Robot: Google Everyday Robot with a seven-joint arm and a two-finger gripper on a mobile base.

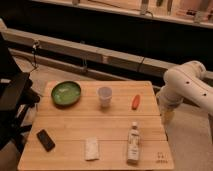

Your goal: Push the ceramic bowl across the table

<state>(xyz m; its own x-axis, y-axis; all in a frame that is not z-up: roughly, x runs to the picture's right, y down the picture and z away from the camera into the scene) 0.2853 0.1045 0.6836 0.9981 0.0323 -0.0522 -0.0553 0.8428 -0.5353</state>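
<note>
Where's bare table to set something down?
Bare: middle strip between bowl, cup behind and phone, packet in front; also between orange object and bottle. Tightest between bowl and cup. Gripper hangs off the table's right edge.

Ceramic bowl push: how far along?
Done: nothing visibly; the green ceramic bowl sits near the table's far left corner. In hand: nothing; the gripper hangs off the table's right edge, away from the bowl. Left: reach past the plastic cup, contact the bowl and push it across.
</note>
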